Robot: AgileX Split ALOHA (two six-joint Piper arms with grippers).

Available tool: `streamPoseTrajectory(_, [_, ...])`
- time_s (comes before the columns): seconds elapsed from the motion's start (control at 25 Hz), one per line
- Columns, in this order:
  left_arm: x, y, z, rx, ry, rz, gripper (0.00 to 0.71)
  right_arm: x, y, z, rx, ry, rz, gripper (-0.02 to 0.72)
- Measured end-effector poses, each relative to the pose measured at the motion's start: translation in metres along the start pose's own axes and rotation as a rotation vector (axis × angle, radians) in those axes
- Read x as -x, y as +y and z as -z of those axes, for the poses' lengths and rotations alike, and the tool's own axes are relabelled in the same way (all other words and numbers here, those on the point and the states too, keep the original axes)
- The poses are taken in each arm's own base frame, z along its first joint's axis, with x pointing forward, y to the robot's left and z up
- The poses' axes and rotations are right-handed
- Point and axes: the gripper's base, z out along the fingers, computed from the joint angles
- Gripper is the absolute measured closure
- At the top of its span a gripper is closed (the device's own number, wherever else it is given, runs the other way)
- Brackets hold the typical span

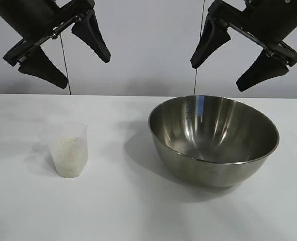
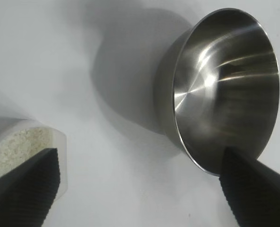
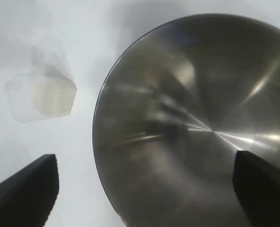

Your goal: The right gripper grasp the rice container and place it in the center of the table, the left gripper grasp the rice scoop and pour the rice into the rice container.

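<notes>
A plain matte white table (image 1: 138, 211) runs back to a pale grey wall. The shiny round steel rice container (image 1: 213, 140) sits right of centre, the clear plastic rice scoop (image 1: 67, 149) of white rice (image 1: 68, 158) well apart at left. Above, the left gripper (image 1: 78, 60) and right gripper (image 1: 224, 68) hang spread wide, holding nothing

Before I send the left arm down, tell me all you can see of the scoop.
The scoop is a small tapered cup of cloudy clear plastic, standing upright on the white table, well apart from the steel bowl to its right in the exterior view. Rice fills it most of the way; none looks spilled. A handle tab cannot be made out. Nothing grips it: the left gripper hangs open above it.
</notes>
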Motion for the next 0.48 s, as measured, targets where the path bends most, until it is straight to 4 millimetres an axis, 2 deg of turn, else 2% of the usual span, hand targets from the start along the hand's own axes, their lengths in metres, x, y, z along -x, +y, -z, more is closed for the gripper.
streamPoseTrajectory(0.28, [0.0,0.0,0.0,0.0,0.0,0.0,0.051,0.001,0.0,0.002,-0.009,-0.002,0.012,0.01])
streamPoseTrajectory(0.48, [0.0,0.0,0.0,0.0,0.0,0.0,0.051,0.004,-0.008,0.019,-0.183,0.017,0.098,0.01])
